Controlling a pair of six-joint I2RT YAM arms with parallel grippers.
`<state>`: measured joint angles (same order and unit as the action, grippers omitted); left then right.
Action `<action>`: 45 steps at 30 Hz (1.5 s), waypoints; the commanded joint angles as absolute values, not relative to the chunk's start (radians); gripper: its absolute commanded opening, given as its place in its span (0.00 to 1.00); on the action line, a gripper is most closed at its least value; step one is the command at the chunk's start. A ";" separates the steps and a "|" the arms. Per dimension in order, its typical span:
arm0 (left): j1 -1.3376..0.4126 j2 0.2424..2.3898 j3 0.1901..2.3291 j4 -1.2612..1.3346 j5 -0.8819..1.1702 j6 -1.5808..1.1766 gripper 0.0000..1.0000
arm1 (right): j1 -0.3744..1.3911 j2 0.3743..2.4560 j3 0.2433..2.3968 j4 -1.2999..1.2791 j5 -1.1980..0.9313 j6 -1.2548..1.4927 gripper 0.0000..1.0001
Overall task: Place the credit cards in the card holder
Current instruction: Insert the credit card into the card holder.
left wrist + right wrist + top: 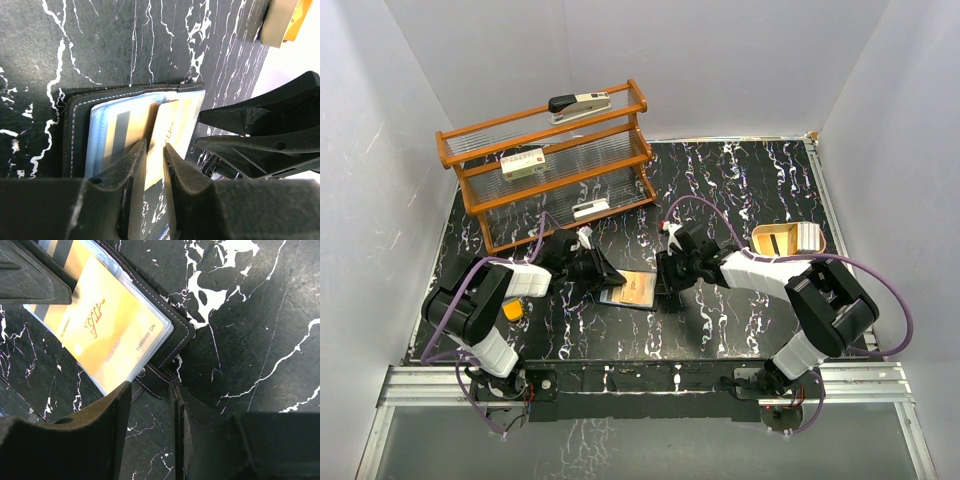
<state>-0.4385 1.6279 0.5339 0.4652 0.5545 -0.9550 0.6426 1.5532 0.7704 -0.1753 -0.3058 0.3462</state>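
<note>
The black card holder [612,298] [75,130] [176,324] lies open on the marbled table between the two arms. An orange credit card [640,288] [100,330] [172,125] marked VIP rests on its bluish lining. A second card with a dark stripe [120,132] sits in the other pocket. My left gripper [609,275] [155,146] hovers over the orange card's end, its jaws a narrow gap apart with the card showing through. My right gripper [668,280] [150,387] is open astride the holder's snap strap [152,382], one finger touching the strap.
A wooden rack [550,165] stands at the back left with a stapler [580,104] on top. A tan tray [785,240] [287,20] sits beside the right arm. A small orange block [513,310] lies by the left arm.
</note>
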 commanded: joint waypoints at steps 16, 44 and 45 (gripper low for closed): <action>-0.490 1.564 0.544 0.380 0.543 -0.977 0.28 | 0.717 1.591 0.796 -0.099 -0.302 0.365 0.33; -0.387 1.332 0.640 -0.145 0.350 -0.812 0.55 | 0.793 1.497 0.848 -0.075 -0.416 -0.458 0.38; -0.386 1.316 0.637 -0.157 0.336 -0.810 0.56 | 0.793 1.513 0.860 -0.079 -0.422 -0.480 0.38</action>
